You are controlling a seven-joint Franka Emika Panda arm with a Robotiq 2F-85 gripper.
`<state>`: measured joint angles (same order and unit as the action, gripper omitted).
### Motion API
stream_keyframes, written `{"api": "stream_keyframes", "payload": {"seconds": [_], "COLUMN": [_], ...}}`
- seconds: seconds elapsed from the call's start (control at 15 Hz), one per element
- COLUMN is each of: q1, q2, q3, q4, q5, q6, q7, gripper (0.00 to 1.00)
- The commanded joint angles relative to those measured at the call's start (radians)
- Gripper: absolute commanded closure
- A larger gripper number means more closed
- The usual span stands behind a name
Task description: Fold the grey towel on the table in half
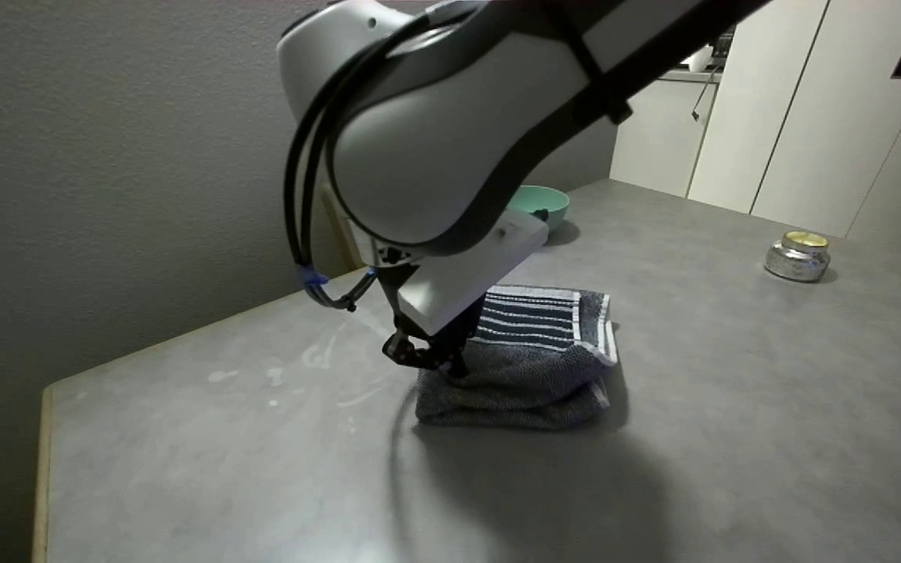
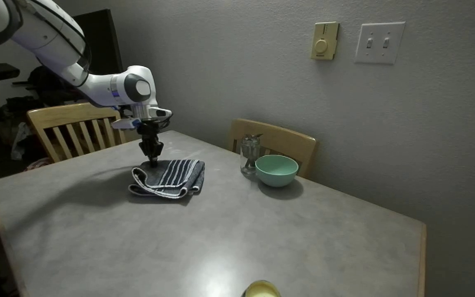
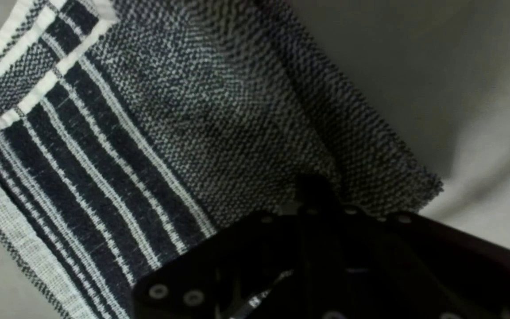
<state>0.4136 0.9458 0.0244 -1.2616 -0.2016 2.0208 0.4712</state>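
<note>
The grey towel [image 2: 155, 175] lay folded over itself on the desk [image 2: 237, 231], left of centre in an exterior view. Its layers did not meet evenly: the cloth curled up in a loop at the left of the bundle, and white-trimmed edges stuck out from beneath. A dark band with white stripes faced up; in the wrist view it ran down the left of the frame, with plain dark weave across the middle. The claw [image 2: 153, 161] pointed down, its fingertips [image 3: 319, 189] touching that plain part. Its jaws stood together; whether they pinched any cloth could not be told. The white arm [image 2: 109, 88] reached in from the upper left, in front of a wooden chair [image 2: 72, 112]. Right of the towel, and apart from it, a green bowl [image 2: 276, 172] stood just beside a clear glass [image 2: 249, 154] with something dark in it. In an exterior view, a silvery jar [image 1: 797, 263] showing yellow at its top sat at the right of the frame.
</note>
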Motion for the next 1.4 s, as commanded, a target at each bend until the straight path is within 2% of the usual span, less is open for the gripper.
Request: {"api": "stream_keyframes", "payload": {"seconds": [0.0,0.27,0.6,0.87,1.13,1.33], "q1": [-0.03,-0.06,-0.115,-0.14,-0.148,-0.135], "q2": [-0.016,-0.016,-0.032,-0.034,-0.039,-0.049], "q3": [0.032,0.061,0.095,0.096,0.083,0.072], "q4": [-0.022,-0.049,-0.08,-0.094,-0.097,-0.086], "q5": [0.075,0.156,0.201,0.187,0.164,0.142], "q6": [-0.04,-0.063,-0.237,-0.387,-0.482,-0.487], "q7": [-0.047,-0.09,-0.268,-0.377,-0.407,-0.383], "gripper": [1.0,1.0,1.0,1.0,1.0,1.0]}}
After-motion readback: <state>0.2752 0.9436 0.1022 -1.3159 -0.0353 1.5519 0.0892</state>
